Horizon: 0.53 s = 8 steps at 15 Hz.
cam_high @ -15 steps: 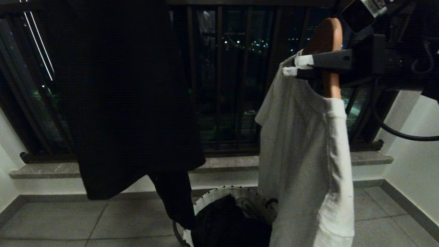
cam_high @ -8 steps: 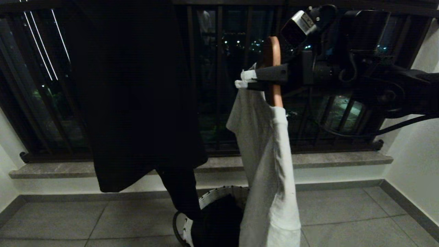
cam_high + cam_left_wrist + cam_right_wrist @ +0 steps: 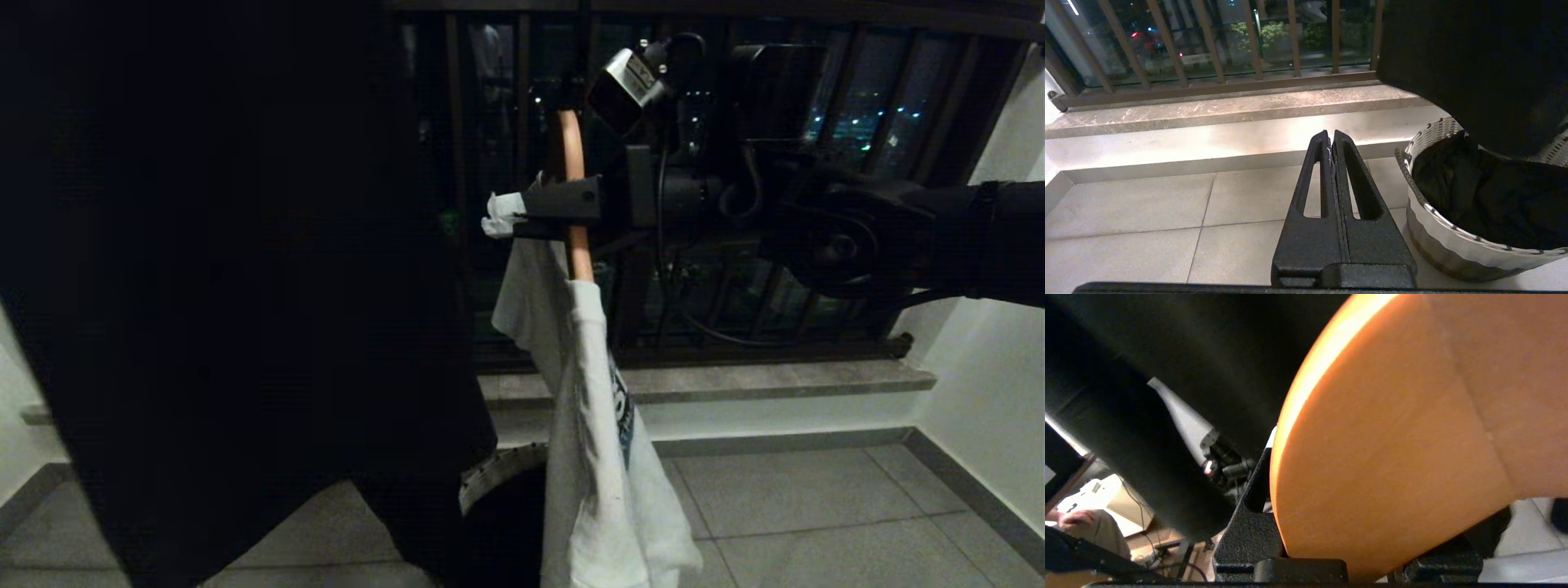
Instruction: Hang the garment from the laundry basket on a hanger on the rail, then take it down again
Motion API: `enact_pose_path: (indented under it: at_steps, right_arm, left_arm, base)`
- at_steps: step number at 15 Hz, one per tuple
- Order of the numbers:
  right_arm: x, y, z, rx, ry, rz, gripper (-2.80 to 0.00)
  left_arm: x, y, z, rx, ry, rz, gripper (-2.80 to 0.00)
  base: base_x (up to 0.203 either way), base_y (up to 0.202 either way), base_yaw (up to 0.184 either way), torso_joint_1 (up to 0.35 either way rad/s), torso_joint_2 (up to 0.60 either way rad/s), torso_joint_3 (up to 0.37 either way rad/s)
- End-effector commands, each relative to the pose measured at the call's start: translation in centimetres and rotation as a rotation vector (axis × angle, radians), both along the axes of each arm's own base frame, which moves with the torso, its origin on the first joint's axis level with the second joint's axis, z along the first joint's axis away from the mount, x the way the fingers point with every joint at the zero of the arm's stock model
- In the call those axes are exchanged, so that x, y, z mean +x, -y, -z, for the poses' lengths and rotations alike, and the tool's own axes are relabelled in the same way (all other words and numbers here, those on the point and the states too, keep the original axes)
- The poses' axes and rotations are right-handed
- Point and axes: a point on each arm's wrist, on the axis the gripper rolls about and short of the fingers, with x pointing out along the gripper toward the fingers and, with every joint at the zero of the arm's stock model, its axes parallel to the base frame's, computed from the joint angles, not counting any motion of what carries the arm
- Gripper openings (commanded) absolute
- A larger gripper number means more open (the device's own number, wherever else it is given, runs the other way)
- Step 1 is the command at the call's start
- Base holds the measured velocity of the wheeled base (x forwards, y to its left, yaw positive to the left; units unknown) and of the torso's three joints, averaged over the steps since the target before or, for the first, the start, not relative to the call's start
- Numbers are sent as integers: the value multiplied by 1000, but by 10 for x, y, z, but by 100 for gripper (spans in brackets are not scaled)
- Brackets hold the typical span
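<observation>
My right gripper (image 3: pixel 513 216) reaches in from the right at window height and is shut on a wooden hanger (image 3: pixel 573 175). The hanger's orange-brown body (image 3: pixel 1404 449) fills the right wrist view between the black fingers (image 3: pixel 1249 506). The garment, a white T-shirt (image 3: pixel 600 457) with a dark print, hangs edge-on from the hanger, down over the laundry basket (image 3: pixel 494 478). Only a strip of the basket's whitish rim shows there. My left gripper (image 3: pixel 1331 138) is parked low over the floor tiles, shut and empty, beside the basket (image 3: pixel 1437 232). The rail is out of view.
A large black garment (image 3: pixel 245 286) hangs close in front and covers the left half of the head view. Dark clothes (image 3: pixel 1494 196) lie in the basket. Brown window bars (image 3: pixel 1210 45) and a stone sill (image 3: pixel 735 380) stand behind. A person (image 3: pixel 1084 526) shows partly in the right wrist view.
My right arm has swung left with the hanger, and the white T-shirt has turned edge-on. The black garment now covers more of the left. The left gripper has not moved.
</observation>
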Motion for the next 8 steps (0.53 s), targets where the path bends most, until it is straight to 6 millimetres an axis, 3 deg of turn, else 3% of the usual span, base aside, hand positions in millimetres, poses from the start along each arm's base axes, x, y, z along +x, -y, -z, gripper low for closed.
enact_pose_path:
  at_steps: [1,8]
  right_arm:
    - [-5,-12,-7,8,8,-27,-280]
    - [-14,-31,-18,17,20,-70,-280]
  left_arm:
    - [0,0,1,0,-2,0,-280]
    - [0,0,1,0,-2,0,-280]
  base:
    - [0,0,0,0,0,0]
    - [0,0,0,0,0,0]
